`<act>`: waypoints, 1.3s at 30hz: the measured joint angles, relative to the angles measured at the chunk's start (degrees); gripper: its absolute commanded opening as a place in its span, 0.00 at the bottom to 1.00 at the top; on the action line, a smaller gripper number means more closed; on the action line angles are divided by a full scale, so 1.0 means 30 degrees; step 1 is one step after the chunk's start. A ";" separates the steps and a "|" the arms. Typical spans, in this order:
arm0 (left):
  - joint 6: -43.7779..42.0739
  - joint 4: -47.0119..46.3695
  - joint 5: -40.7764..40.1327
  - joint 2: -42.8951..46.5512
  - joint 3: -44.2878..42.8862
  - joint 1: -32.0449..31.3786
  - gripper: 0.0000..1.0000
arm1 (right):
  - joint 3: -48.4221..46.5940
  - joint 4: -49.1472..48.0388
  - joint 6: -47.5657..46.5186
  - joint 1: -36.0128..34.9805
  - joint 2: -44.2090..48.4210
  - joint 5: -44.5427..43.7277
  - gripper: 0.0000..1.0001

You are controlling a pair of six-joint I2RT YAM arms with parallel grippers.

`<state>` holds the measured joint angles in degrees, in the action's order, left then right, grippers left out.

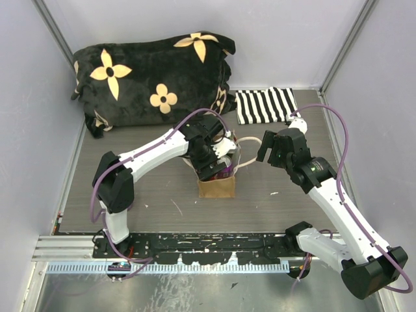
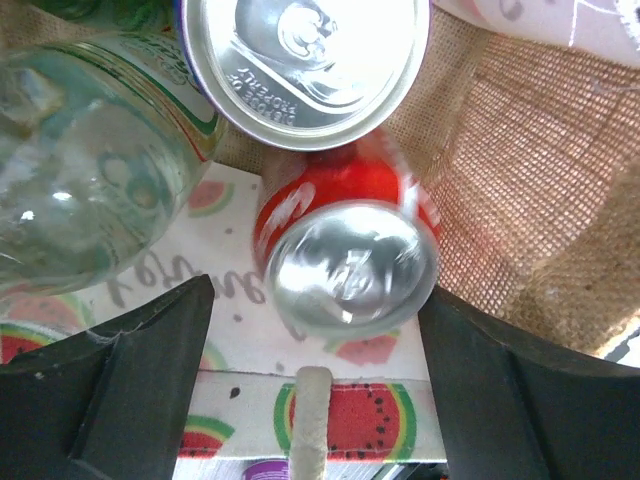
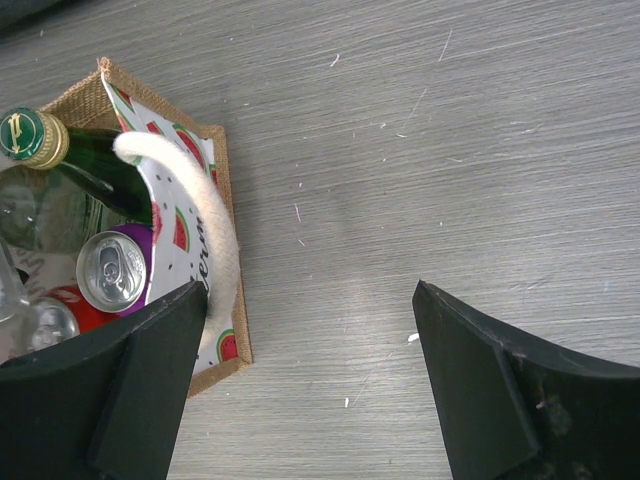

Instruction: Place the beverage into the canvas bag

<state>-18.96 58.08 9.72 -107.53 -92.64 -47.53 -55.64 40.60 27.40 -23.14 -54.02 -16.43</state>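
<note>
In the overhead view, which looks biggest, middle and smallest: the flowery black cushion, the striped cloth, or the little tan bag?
Largest: black plush cushion, by far.
Middle: canvas bag.
Smallest: striped cloth, though the left gripper hides part of the bag, so its place below the bag is less sure.

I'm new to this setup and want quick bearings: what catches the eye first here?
The small canvas bag at the middle of the table, packed with drinks: a red can, a silver-topped can, a green bottle. The left gripper straddles the red can, jaws open. Behind lies a big black plush with yellow flowers.
</note>
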 measured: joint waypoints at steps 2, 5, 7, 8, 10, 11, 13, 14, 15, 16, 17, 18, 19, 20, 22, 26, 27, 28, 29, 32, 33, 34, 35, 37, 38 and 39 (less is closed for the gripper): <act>0.0058 0.0255 -0.0102 0.0000 -0.0313 0.0000 0.93 | 0.0000 0.0000 0.0007 0.0000 0.0000 0.0000 0.89; 0.0146 0.1005 -0.0102 0.0000 -0.1370 0.0000 0.92 | 0.0000 0.0000 0.0022 0.0000 0.0000 0.0000 0.89; 0.0291 0.1464 -0.0080 0.0000 -0.2047 0.0000 0.92 | 0.0000 0.0000 0.0022 0.0000 0.0000 0.0000 0.89; 0.0386 0.1698 -0.0058 0.0022 -0.2492 0.0000 0.92 | 0.0000 0.0000 0.0029 0.0007 0.0000 0.0000 0.89; 0.0576 0.2149 0.0044 0.0080 -0.3373 0.0000 0.92 | 0.0000 0.0000 0.0044 0.0007 0.0000 0.0000 0.89; 0.0699 0.2266 0.0109 0.0153 -0.3810 0.0000 0.92 | 0.0000 0.0000 0.0051 0.0007 0.0000 0.0000 0.89; 0.0867 0.2441 0.0226 0.0459 -0.4583 0.0000 0.93 | 0.0000 0.0000 0.0058 0.0000 -0.0007 0.0000 0.89; 0.0954 0.2455 0.0240 0.0787 -0.4969 0.0000 0.94 | 0.0000 0.0000 0.0058 0.0007 0.0000 0.0000 0.89; 0.0998 0.2470 0.0233 0.1035 -0.5136 0.0007 0.95 | 0.0000 0.0000 0.0058 0.0000 0.0000 0.0000 0.89; 0.1064 0.2477 0.0219 0.1479 -0.5348 0.0066 0.96 | 0.0000 0.0000 0.0066 0.0007 0.0000 0.0000 0.89; 0.1107 0.2470 0.0226 0.1909 -0.5508 0.0153 0.97 | 0.0000 0.0000 0.0066 0.0007 0.0000 0.0000 0.89; 0.1188 0.2477 0.0233 0.2331 -0.5632 0.0299 0.97 | 0.0000 0.0000 0.0066 0.0000 0.0000 0.0000 0.89; 0.1275 0.2499 0.0313 0.2878 -0.5741 0.0648 0.97 | 0.0000 0.0000 0.0066 0.0000 0.0000 0.0007 0.89; 0.1341 0.2528 0.0401 0.3330 -0.5792 0.1158 0.97 | 0.0000 0.0000 0.0073 0.0007 0.0000 0.0007 0.89; 0.1384 0.2739 0.0510 0.4211 -0.5807 0.2871 0.97 | 0.0000 0.0000 0.0080 0.0000 0.0000 0.0007 0.90; 0.0969 0.3439 0.0670 0.5770 -0.4138 0.8714 0.98 | 0.0058 0.0000 0.0080 0.0007 0.0000 0.0007 0.90; 0.0692 0.3810 0.0503 0.6120 -0.3322 0.9996 0.98 | 0.0095 0.0000 0.0080 0.0007 0.0000 0.0007 0.90; 0.0270 0.4291 0.0291 0.6550 -0.2222 1.1234 0.98 | 0.0117 0.0000 0.0080 0.0000 0.0000 0.0015 0.90; -0.0153 0.4663 0.0124 0.6958 -0.1224 1.1963 0.98 | 0.0124 0.0007 0.0080 0.0007 0.0000 0.0015 0.90; -0.1668 0.5683 -0.0226 0.8743 0.2295 1.3580 0.98 | 0.0138 0.0007 0.0080 0.0000 0.0000 0.0044 0.90; -0.1989 0.6003 -0.0270 0.9333 0.3111 1.3945 0.98 | 0.0182 0.0000 0.0080 0.0007 0.0000 0.0080 0.90; -0.2280 0.6171 -0.0342 0.9996 0.3876 1.4360 0.98 | 0.0255 0.0000 0.0080 0.0000 0.0007 0.0095 0.90; -0.2528 0.6244 -0.0393 1.0622 0.4503 1.4724 0.98 | 0.0328 0.0007 0.0080 0.0007 0.0007 0.0102 0.90; -0.2929 0.6404 -0.0510 1.2021 0.5814 1.5482 0.98 | 0.0539 0.0022 0.0080 0.0007 0.0007 0.0168 0.90; -0.3067 0.6411 -0.0568 1.2684 0.6448 1.5824 0.98 | 0.0634 0.0036 0.0080 0.0007 0.0007 0.0197 0.90; -0.3177 0.6433 -0.0619 1.3194 0.6994 1.6021 0.98 | 0.0721 0.0073 0.0080 0.0007 0.0007 0.0226 0.90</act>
<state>-28.49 77.38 7.86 -67.94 -71.66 0.54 -53.47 40.82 27.64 -23.11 -54.00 -15.75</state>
